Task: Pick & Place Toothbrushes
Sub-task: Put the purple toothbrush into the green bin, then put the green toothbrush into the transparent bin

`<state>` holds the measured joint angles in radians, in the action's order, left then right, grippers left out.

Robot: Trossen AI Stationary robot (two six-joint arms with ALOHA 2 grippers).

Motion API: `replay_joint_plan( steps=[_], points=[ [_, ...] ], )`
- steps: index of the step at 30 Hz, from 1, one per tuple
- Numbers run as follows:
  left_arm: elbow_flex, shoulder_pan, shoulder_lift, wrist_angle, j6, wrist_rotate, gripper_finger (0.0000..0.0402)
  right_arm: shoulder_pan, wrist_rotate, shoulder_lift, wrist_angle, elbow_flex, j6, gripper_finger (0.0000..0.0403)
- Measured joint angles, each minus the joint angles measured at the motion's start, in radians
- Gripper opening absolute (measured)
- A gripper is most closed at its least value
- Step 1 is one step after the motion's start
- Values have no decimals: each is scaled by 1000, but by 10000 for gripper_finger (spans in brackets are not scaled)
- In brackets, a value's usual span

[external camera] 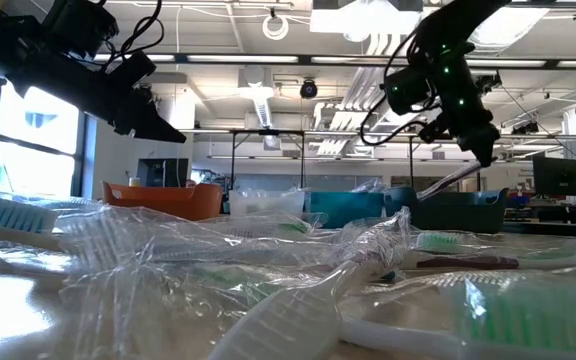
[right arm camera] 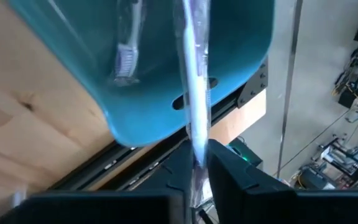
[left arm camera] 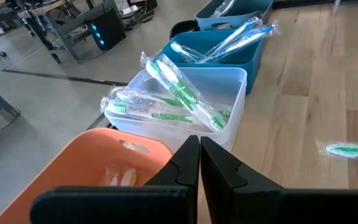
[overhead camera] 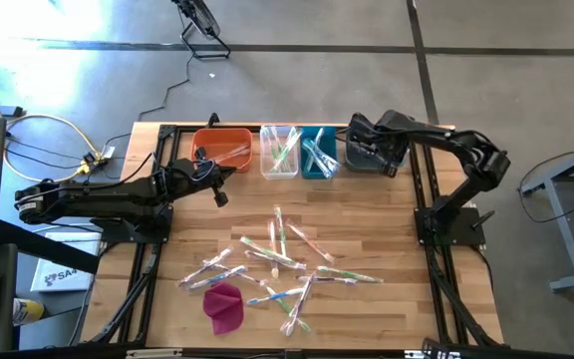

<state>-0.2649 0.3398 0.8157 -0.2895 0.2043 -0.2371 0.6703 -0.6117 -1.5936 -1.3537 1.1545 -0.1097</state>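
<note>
A few wrapped toothbrushes are already sorted into the orange, clear, teal and dark blue plastic bins [overhead camera: 298, 152]. One white-bristled wrapped toothbrush [right arm camera: 194, 93] is pinched in the right hand [right arm camera: 195, 163], directly above the dark blue bin [right arm camera: 166, 68]. The left hand [left arm camera: 199, 163], closed and empty, is held over the orange bin [left arm camera: 98, 162]. Most clear-wrapped toothbrushes [overhead camera: 277, 261] are left scattered on the wooden counter [overhead camera: 387, 229], well apart from both hands.

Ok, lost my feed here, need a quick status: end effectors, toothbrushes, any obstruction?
Left end effector shut, empty, over orange bin. Right end effector shut on wrapped toothbrush, above dark bin. Loose toothbrushes remain on table. No obstruction seen.
</note>
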Motion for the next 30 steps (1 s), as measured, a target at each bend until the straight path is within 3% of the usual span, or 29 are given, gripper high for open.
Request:
replay_joint_plan(
  steps=[10,14,25,30],
  points=[
    [0,0,0,0,0,0,9,-6,-68,0,9,0,-37,140],
    [0,0,0,0,0,0,9,-30,-127,2,5,0,-24,157],
    [0,0,0,0,0,0,9,-205,-136,7,-8,0,72,103],
    [0,0,0,1,0,0,9,-290,-17,8,-33,0,223,63]
  ],
)
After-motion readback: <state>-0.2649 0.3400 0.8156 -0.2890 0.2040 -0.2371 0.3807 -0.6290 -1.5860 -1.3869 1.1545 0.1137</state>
